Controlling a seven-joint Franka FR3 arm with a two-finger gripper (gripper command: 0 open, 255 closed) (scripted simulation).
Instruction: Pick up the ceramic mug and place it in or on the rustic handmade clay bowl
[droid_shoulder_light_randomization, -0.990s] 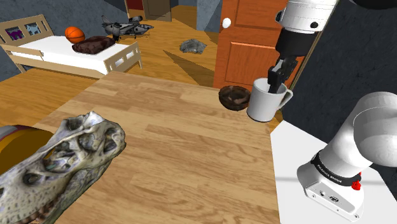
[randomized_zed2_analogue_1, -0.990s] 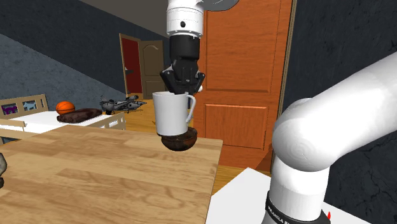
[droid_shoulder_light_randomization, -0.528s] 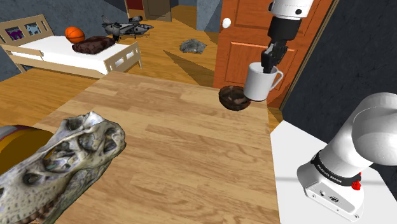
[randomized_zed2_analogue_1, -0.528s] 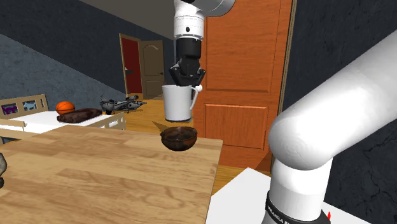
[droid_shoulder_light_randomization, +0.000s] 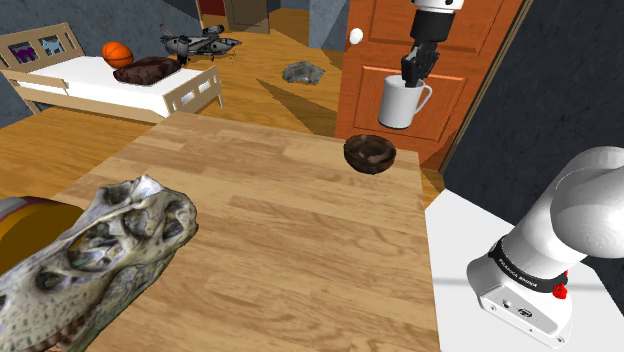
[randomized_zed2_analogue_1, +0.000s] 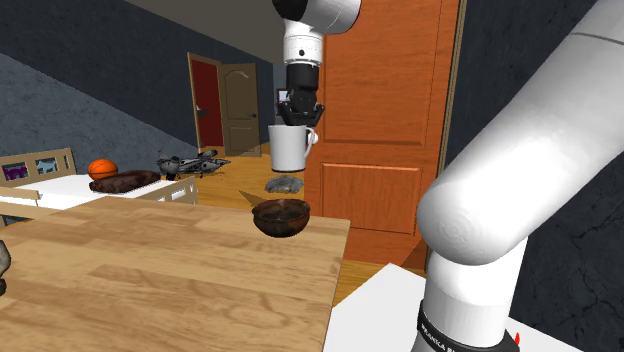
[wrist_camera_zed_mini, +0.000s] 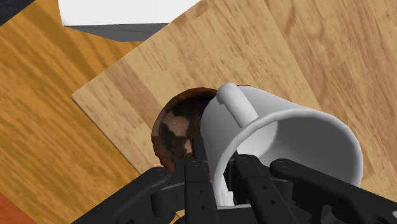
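Note:
A white mug (droid_shoulder_light_randomization: 399, 101) (randomized_zed2_analogue_1: 289, 148) hangs upright in the air, with my gripper (droid_shoulder_light_randomization: 413, 72) (randomized_zed2_analogue_1: 298, 117) shut on its rim from above. The dark brown clay bowl (droid_shoulder_light_randomization: 370, 154) (randomized_zed2_analogue_1: 280, 217) sits below it on the far corner of the wooden table (droid_shoulder_light_randomization: 270, 230). In the wrist view the mug (wrist_camera_zed_mini: 280, 146) is clasped by its wall between my fingers (wrist_camera_zed_mini: 196, 181), handle pointing away from them, and the bowl (wrist_camera_zed_mini: 175, 130) shows on the table beneath, partly hidden by the mug.
A large crocodile-like skull (droid_shoulder_light_randomization: 95, 255) lies at the table's near end in the shoulder view. An orange door (droid_shoulder_light_randomization: 420, 70) stands behind the bowl. A white bed (droid_shoulder_light_randomization: 110, 80) with a basketball (droid_shoulder_light_randomization: 117, 52), a toy aircraft (droid_shoulder_light_randomization: 198, 43) and a grey rock (droid_shoulder_light_randomization: 303, 71) lie further off.
The gripper has carried the mug upward; it now hangs well above the bowl instead of just beside it.

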